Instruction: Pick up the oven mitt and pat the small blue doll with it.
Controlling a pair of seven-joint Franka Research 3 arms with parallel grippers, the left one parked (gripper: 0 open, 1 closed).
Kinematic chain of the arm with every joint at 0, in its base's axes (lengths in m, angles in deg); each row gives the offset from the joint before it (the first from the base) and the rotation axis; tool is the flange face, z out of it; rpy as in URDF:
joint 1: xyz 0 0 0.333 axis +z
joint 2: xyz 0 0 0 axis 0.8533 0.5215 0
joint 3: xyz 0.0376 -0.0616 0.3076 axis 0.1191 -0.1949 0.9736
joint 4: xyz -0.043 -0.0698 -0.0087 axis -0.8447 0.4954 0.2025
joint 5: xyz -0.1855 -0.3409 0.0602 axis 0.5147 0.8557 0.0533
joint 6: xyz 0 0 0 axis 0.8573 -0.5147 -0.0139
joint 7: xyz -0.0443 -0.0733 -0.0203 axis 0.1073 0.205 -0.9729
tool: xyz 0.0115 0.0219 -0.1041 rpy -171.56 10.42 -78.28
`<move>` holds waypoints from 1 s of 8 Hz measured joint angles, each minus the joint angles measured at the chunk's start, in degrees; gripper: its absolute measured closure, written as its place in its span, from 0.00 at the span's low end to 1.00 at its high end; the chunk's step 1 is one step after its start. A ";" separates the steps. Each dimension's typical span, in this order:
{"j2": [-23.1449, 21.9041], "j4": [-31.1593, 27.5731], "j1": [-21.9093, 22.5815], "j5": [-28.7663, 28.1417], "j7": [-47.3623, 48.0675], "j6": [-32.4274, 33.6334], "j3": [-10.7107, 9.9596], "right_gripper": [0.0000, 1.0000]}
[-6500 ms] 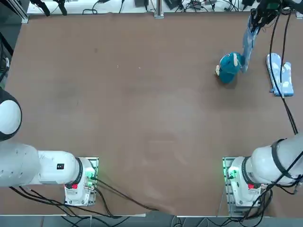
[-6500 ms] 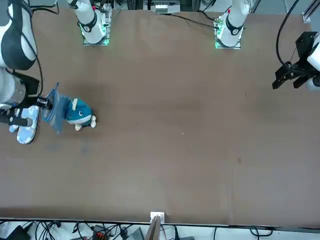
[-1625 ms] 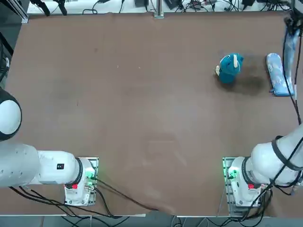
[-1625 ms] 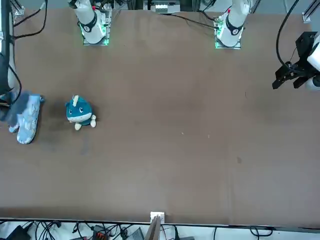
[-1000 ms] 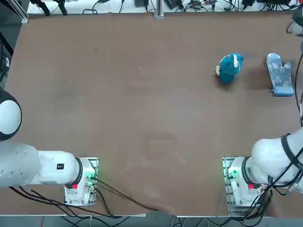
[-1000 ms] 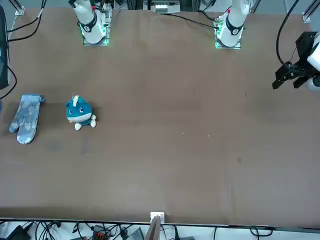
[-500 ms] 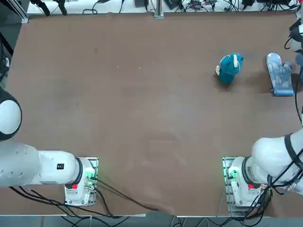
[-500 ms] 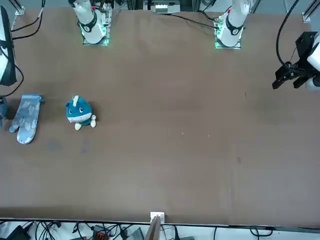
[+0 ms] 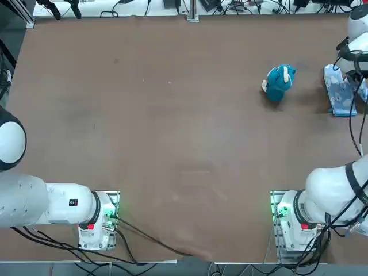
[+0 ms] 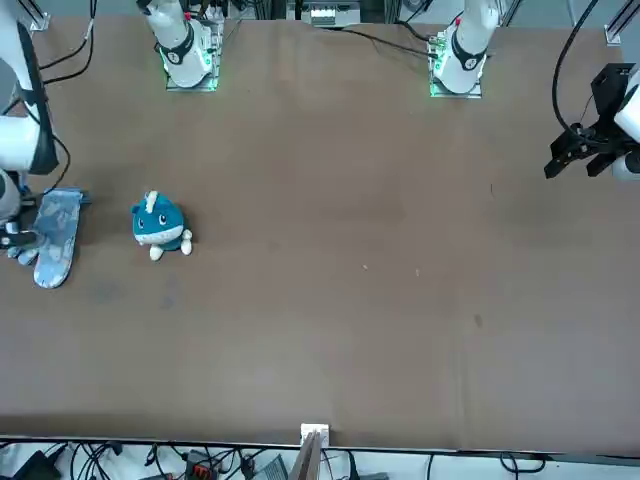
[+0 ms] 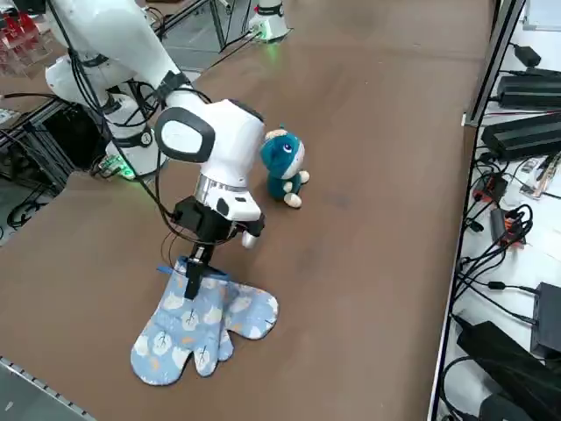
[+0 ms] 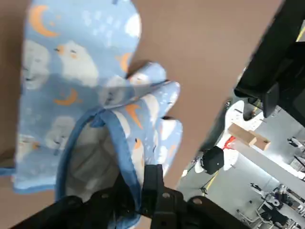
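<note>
1. The flat, pale-blue quilted fabric oven mitt point(image 11: 203, 329), printed with white clouds and orange moons, lies on the brown counter point(image 9: 172, 126) near its right edge, at about 2 o'clock in the top view.
2. The right gripper point(image 11: 194, 275) has its black fingers point(image 12: 153, 188) down at the mitt's open cuff end. In the wrist view they are pressed together on the darker blue cuff binding, pinching a fold of the fabric between them.
3. The small teal-blue plush doll point(image 9: 279, 81), with a rounded body and lighter blue head, stands on the counter just to the 9 o'clock side of the mitt, near it but not touching. In the side view the doll point(image 11: 284, 167) is upright, its pale feet on the counter.
4. The step in hand appears to be the put-down: the cuff is still gripped, but the mitt has been lowered towards the counter, so it looks about to be released.
5. The next move probably calls for opening the fingers to let go of the cuff, then raising the gripper clear of the mitt.
6. The grip is on a thin fold of binding, so it might slip before the release.
</note>
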 joint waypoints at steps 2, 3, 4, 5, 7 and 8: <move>0.36 -1.86 2.15 0.16 2.98 -0.01 0.13 0.95; 0.41 -2.17 3.03 0.16 3.85 -0.01 0.20 0.95; 0.69 -2.45 3.56 0.16 4.45 -0.02 0.23 0.94; 1.43 -2.55 3.65 0.16 4.65 -0.09 0.27 0.87; 3.04 -2.55 3.67 0.16 4.81 -0.90 0.40 0.65; 3.44 -2.55 3.73 0.16 4.85 -1.11 0.83 0.48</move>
